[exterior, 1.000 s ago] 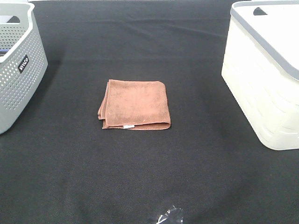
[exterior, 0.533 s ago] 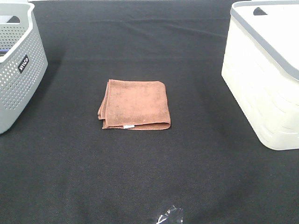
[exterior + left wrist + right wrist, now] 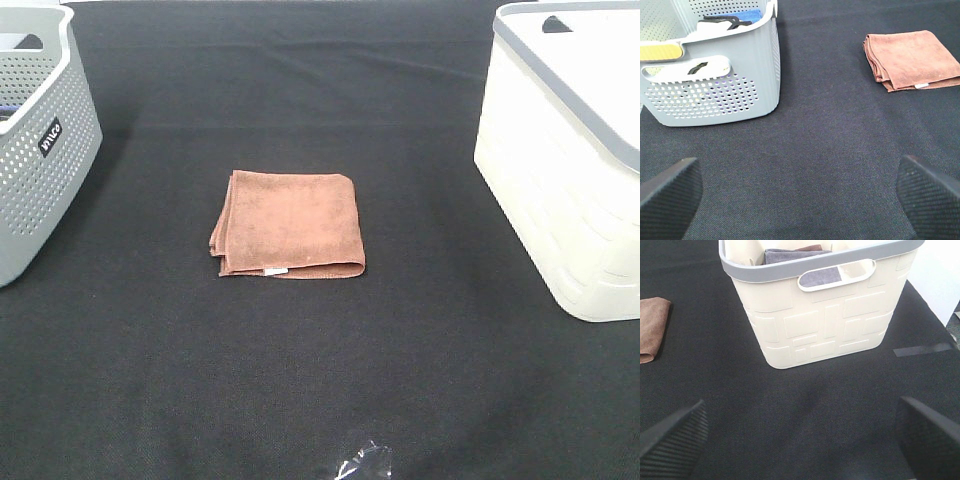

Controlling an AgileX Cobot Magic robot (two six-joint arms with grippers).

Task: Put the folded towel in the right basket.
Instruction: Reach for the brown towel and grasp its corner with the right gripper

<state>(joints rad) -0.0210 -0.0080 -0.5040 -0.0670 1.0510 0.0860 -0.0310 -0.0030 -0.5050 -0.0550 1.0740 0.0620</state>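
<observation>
The folded brown towel (image 3: 288,225) lies flat on the black surface (image 3: 420,330), untouched, so the task seems not yet begun. Neither arm shows in the exterior high view, which suggests both are drawn back at the near edge. The left pincer (image 3: 799,192) has its two ribbed fingers spread wide apart with only bare surface between them. The towel sits well ahead of it, toward the robot's right, and the grey perforated basket (image 3: 720,85) stands ahead toward the robot's left. The right pincer (image 3: 800,435) is likewise spread wide and holds nothing. The cream basket with the grey rim (image 3: 822,325) stands straight ahead of it, already holding folded cloths, while the towel lies well apart toward the robot's left. The towel's loose layered edges face the grey basket and its closed fold faces the cream one, so a grip over the stacked layers would probably keep it from unfolding in the lift. Since the goal basket stands in front of the right pincer, that arm looks the likelier carrier. A scrap of clear plastic (image 3: 360,462) lies near the front edge, clear of the towel.
</observation>
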